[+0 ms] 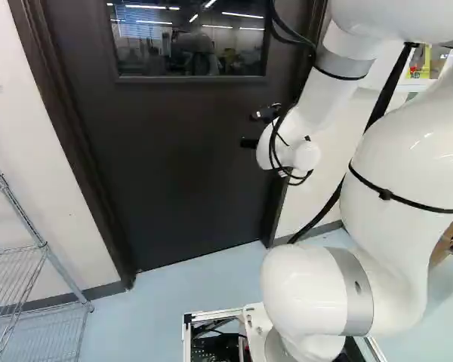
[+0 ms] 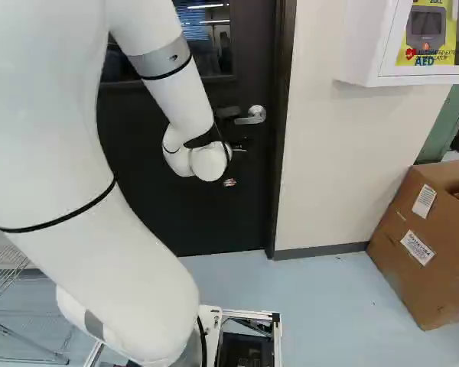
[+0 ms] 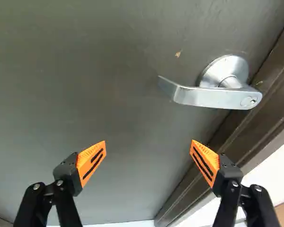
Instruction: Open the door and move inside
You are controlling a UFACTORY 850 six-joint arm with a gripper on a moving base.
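The door (image 1: 189, 158) before me looks painted and smooth, almost matt. Its lever handle (image 3: 213, 94) is of shiny silver metal. My gripper (image 3: 148, 163) has 2 matt orange pads (image 3: 92, 161), and the box (image 2: 432, 237) is brown cardboard.

The yellow sign (image 2: 449, 32) in the white cabinet (image 2: 363, 46) reads "AED"; the cardboard box (image 2: 411, 279) bears white labels (image 2: 418, 248).

The door (image 1: 189, 166) is dark and shut, with a window (image 1: 189, 38) in its upper part, upright from upper left to centre of the left base view. Its silver lever handle (image 2: 252, 116), upper centre of the right base view, lies roughly level, with a round plate (image 3: 225, 68) and a keyhole (image 3: 249, 101).
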